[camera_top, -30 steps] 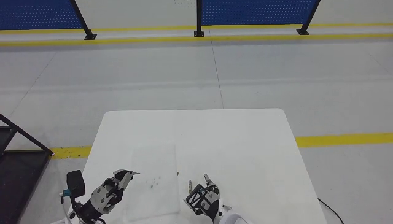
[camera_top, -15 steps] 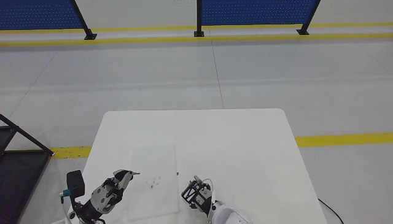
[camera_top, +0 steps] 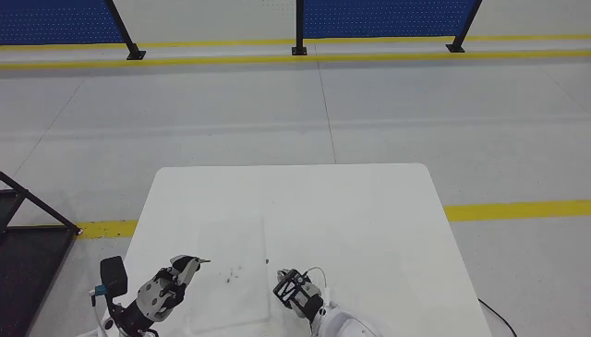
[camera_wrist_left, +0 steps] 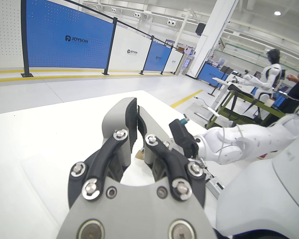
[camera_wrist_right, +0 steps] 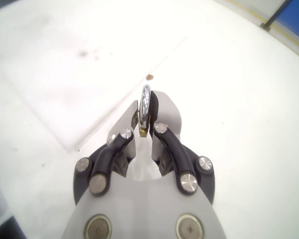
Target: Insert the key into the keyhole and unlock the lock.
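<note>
The right gripper [camera_wrist_right: 147, 100] was clamped narrowly on the lock [camera_wrist_right: 145, 98], its fingers [camera_wrist_right: 168, 111] hiding most of the brass body, above the table [camera_wrist_right: 239, 100] near a brown crumb [camera_wrist_right: 149, 77]. The left gripper [camera_wrist_left: 137, 106] was pinched shut, seemingly on the key [camera_top: 202, 261], apart from the lock.

Near front edge of white rectangular tabletop [camera_top: 369, 208]: left gripper [camera_top: 191, 262] toward left corner, pinching thin grey key [camera_top: 203, 260]; right gripper [camera_top: 288, 284] mid-edge, well apart. Dark specks [camera_top: 231, 272] between.
</note>
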